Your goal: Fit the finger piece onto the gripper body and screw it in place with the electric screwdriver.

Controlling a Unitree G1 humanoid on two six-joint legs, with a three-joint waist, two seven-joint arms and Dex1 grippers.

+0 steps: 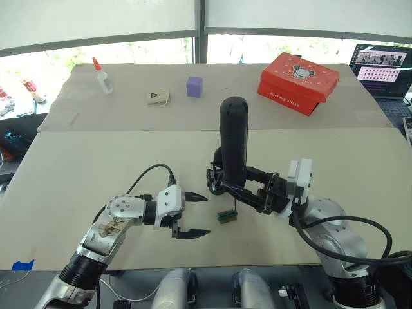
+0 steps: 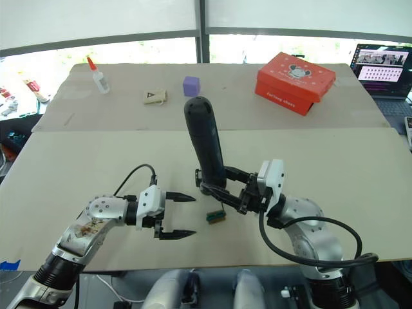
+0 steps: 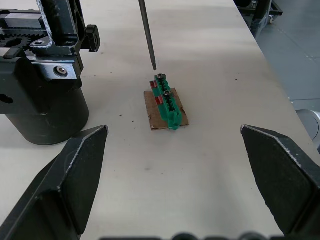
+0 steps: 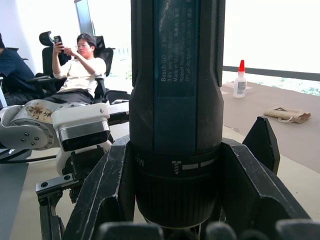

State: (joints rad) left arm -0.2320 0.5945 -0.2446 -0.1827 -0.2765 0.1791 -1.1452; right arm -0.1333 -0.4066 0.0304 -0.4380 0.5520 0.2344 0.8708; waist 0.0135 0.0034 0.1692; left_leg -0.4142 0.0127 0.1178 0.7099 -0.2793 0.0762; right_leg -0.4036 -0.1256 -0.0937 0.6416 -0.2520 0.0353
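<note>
A pale cardboard-covered desk stands before bright windows, with a glue bottle, a purple cube, a small cloth pouch and a red box along its far side, and a laptop at the far right. The right arm reaches in from the near right, forearm low over the desk, and its right gripper is clamped on the electric screwdriver, which it holds upright, rounded end up. In the left wrist view the thin bit hangs just above a small green-and-brown block lying on the desk, and the gripper body stands on the desk. The left arm lies bent at the near left, its left gripper spread wide and empty, pointing toward the block. A seated person shows in the background.
</note>
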